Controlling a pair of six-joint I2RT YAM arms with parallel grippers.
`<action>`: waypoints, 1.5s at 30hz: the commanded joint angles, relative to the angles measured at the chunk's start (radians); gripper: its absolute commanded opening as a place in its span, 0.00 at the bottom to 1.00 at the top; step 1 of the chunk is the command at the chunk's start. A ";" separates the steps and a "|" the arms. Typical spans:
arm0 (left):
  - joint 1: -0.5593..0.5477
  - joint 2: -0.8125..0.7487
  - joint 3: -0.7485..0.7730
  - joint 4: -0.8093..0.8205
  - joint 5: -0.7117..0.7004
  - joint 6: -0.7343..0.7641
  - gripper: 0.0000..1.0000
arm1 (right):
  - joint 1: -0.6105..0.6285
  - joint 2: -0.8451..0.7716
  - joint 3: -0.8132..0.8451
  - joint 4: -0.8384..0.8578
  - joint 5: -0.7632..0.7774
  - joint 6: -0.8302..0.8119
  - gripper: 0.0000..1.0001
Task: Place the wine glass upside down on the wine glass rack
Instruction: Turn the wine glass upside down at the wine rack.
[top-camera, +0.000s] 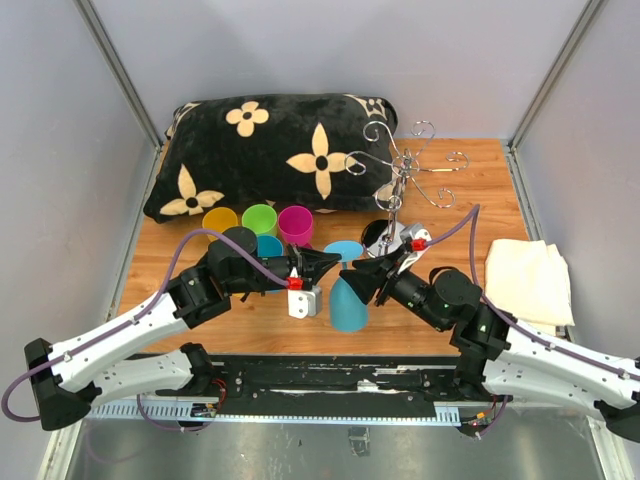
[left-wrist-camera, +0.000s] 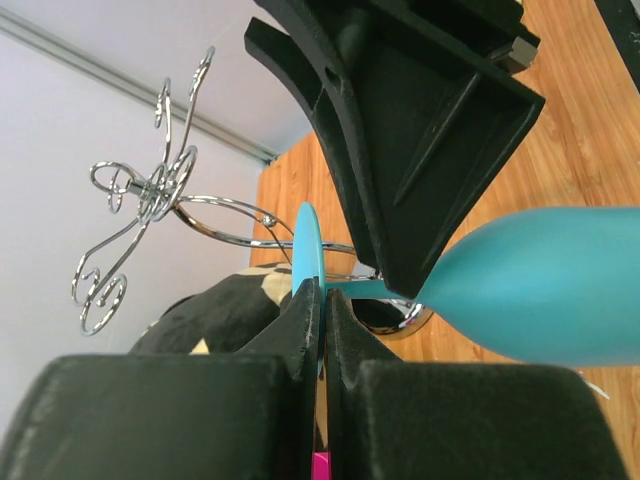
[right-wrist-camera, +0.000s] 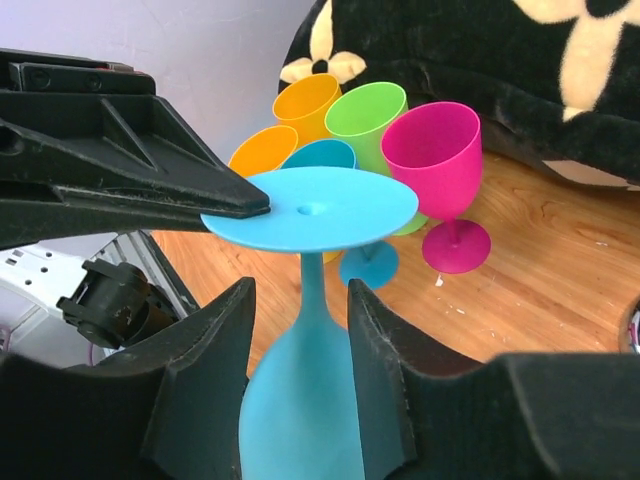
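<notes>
Left gripper (left-wrist-camera: 322, 292) tight on foot of upturned blue wine glass (right-wrist-camera: 320, 205), right gripper (right-wrist-camera: 300, 300) open astride stem

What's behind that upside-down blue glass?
Behind the blue wine glass stand a pink glass, a green glass and two orange glasses, then a black flowered pillow. Another blue glass is mostly hidden by its foot.

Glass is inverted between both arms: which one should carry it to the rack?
Right. The right pincer straddles the wine glass at its stem, not yet closed, and sits nearer the wine glass rack. The left pincer only pinches the foot's rim.
</notes>
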 joint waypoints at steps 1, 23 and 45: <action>-0.003 -0.013 -0.018 0.071 0.023 -0.011 0.01 | -0.013 0.040 0.002 0.075 -0.025 0.006 0.42; -0.003 -0.025 -0.063 0.131 -0.032 -0.028 0.00 | -0.013 0.050 -0.044 0.054 0.014 0.021 0.01; -0.003 -0.026 -0.002 0.408 -0.434 -0.556 0.74 | -0.013 -0.354 -0.073 -0.535 0.231 -0.156 0.01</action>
